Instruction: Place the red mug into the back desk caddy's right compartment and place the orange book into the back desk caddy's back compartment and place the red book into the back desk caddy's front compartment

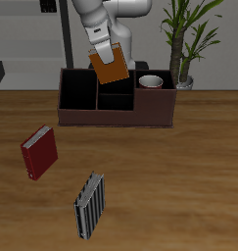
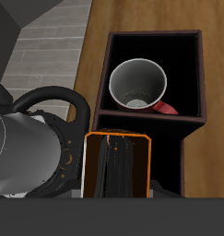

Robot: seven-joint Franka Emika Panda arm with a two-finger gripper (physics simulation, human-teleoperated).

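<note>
Gripper [image 1: 105, 56]: held above the back part of the caddy, its fingers closed on the orange book's top edge; the fingertips themselves are hidden behind the book in the wrist view.
Orange book [image 1: 112, 66]: hanging tilted in the air from the gripper, its lower corner over the caddy's middle sections, not resting in any section; in the wrist view [image 2: 116, 166] it fills the space just in front of the camera, edge on, dark between orange borders.
Caddy [image 1: 116, 114]: a long, low, dark maroon box standing toward the back of the table, four sections visible, a taller-walled one at one end and a square one at the other.
Red mug [image 1: 151, 82]: upright inside the caddy's right compartment [image 2: 182, 55], white inside, its handle pointing toward the dividing wall.
Red book [image 1: 39, 153]: standing upright on the table, well apart from the caddy and nearer the front edge.
Striped book [image 1: 89, 205]: grey and black, lying on the table nearest the front edge, in front of the red book.
Potted plant [image 1: 182, 44]: standing behind the caddy's mug end.
</note>
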